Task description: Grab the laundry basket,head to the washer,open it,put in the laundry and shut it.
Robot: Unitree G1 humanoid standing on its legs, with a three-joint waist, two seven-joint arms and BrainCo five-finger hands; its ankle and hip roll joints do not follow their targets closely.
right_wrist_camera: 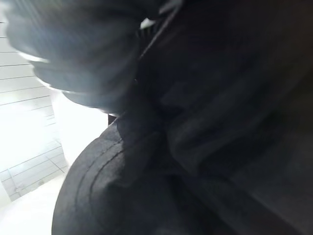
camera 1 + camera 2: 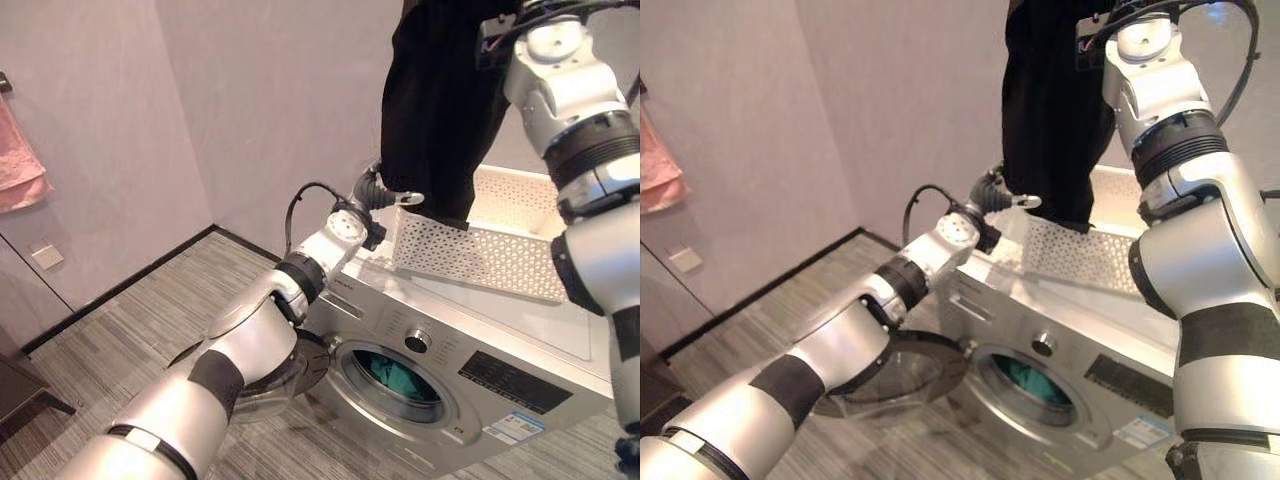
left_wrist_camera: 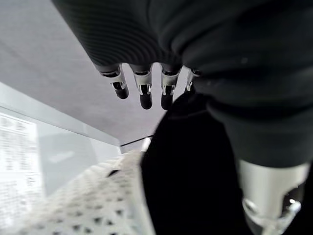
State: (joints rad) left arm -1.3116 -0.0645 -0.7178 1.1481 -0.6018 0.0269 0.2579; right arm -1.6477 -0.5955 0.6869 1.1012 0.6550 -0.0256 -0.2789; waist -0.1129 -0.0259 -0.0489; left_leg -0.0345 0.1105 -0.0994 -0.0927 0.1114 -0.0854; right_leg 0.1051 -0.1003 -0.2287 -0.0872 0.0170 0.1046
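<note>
The left arm is seen nearest, stretched from the lower left up to the washer, where the left hand is raised at the near corner of the white perforated laundry basket. Its fingers are seen straight and apart, beside a black garment. The basket is set on top of the washer. The black garment is hung above the basket, its lower end dipped inside it, and is held up from above by the right arm, raised over the washer. The right hand itself is wrapped in dark cloth, and its fingers are closed on it. The washer's round door is swung open at the washer's front, and teal cloth is seen inside the drum. A pink towel is hung on the wall well apart from the washer.
</note>
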